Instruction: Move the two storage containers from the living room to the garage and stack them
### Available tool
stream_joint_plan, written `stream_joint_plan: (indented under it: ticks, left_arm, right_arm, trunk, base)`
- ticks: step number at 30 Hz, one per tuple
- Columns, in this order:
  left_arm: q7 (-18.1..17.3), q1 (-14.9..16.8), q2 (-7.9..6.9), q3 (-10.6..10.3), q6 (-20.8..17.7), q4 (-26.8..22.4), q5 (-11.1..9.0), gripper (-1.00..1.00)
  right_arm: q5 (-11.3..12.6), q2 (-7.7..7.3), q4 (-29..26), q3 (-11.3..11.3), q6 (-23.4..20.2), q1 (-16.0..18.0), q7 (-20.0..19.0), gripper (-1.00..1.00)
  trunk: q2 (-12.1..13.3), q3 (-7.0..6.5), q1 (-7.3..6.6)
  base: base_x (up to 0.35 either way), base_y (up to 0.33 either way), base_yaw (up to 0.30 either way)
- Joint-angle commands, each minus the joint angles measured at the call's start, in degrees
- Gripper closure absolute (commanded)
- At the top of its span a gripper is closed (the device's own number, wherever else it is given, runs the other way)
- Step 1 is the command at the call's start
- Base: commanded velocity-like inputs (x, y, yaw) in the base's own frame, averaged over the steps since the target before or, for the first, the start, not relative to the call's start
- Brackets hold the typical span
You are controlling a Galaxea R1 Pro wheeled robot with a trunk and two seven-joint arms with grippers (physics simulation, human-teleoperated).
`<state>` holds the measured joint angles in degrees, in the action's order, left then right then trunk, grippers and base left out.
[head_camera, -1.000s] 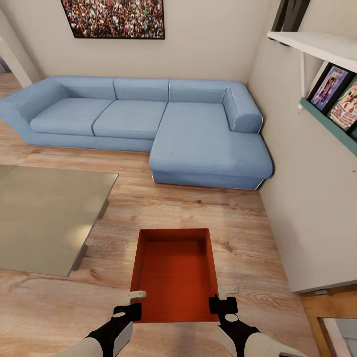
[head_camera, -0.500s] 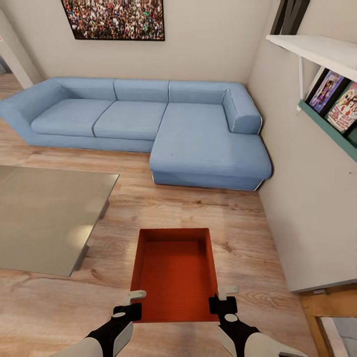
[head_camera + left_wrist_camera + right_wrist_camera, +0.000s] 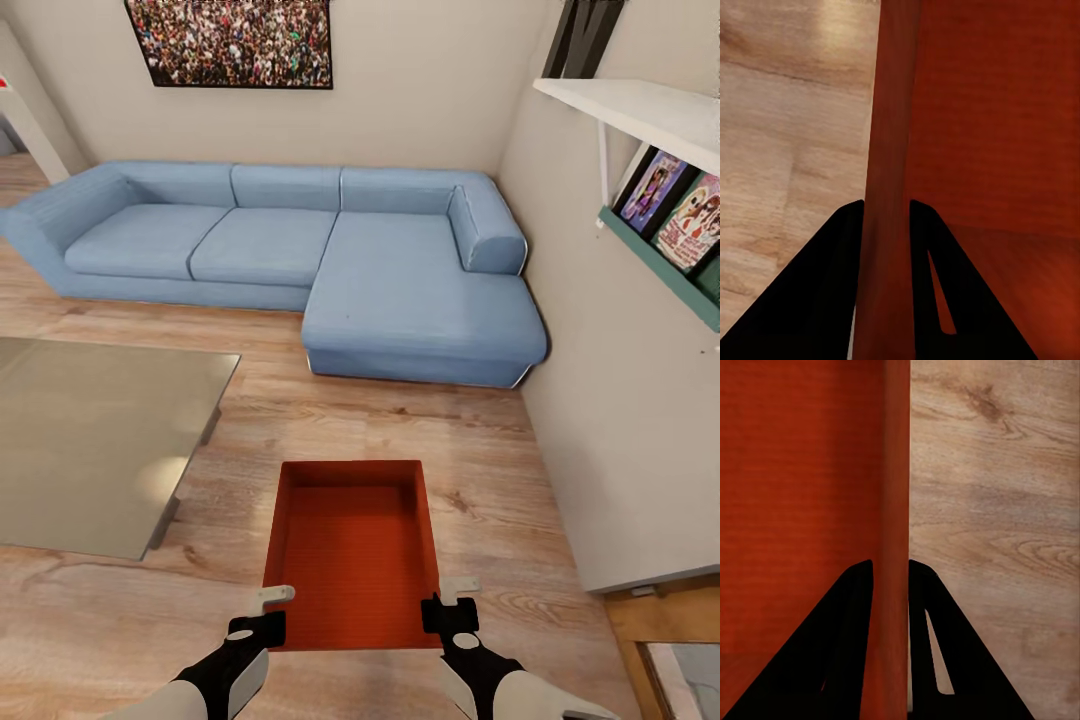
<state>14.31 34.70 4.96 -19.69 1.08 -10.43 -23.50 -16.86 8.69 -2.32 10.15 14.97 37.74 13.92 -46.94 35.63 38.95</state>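
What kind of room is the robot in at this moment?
Most likely a home living room: a blue sectional sofa stands against beige walls, a glass-topped low table sits on light wood plank flooring, and a framed crowd picture hangs above the sofa.

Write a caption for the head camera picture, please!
Both grippers, left and right, clamp the red-orange storage container over wood flooring.

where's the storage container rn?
Head view: the storage container is held low centre between the left gripper and right gripper, each shut on a side wall, above the wood floor, before the blue sofa.
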Motion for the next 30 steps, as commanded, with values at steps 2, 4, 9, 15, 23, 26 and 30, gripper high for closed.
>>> stream_joint_plan:
  ticks: [2,4,9,15,23,26,30]
  left_arm:
    - [0.64,0.02,-0.04,0.09,0.06,-0.06,-0.32,1.00]
    - [0.64,0.02,-0.04,0.09,0.06,-0.09,-0.32,1.00]
    - [0.63,0.02,-0.04,0.09,0.06,-0.11,-0.32,1.00]
    - [0.71,0.02,-0.04,0.09,0.06,-0.11,-0.32,1.00]
    - [0.80,0.02,-0.04,0.09,0.06,-0.11,-0.32,1.00]
    - [0.81,0.02,-0.02,0.09,0.06,-0.11,-0.32,1.00]
    - [0.90,0.02,0.03,0.07,0.06,-0.11,-0.32,1.00]
  right_arm:
    - [-0.33,0.01,0.02,1.98,0.24,0.05,0.37,1.00]
    - [-0.31,0.01,0.02,1.98,0.24,0.05,0.37,1.00]
    - [-0.36,0.04,-0.02,1.98,0.24,0.05,0.40,1.00]
    - [-0.34,0.08,-0.03,1.98,0.24,0.05,0.40,1.00]
    - [-0.28,0.04,-0.02,1.98,0.24,0.05,0.39,1.00]
    - [-0.28,0.01,-0.02,1.98,0.24,0.05,0.39,1.00]
    - [-0.28,0.01,-0.02,1.98,0.24,0.05,0.40,1.00]
  trunk:
    - [-0.04,-0.14,0.01]
    - [-0.04,-0.32,0.01]
    - [-0.04,-0.78,0.01]
    - [-0.04,-1.33,0.01]
    - [-0.04,-2.06,0.01]
    - [-0.04,-2.34,0.01]
    - [-0.04,-2.70,0.01]
  base:
    - [0.000,0.000,0.000]
    - [0.000,0.000,0.000]
    - [0.000,0.000,0.000]
    - [0.000,0.000,0.000]
    - [0.000,0.000,0.000]
    - [0.000,0.000,0.000]
    - [0.000,0.000,0.000]
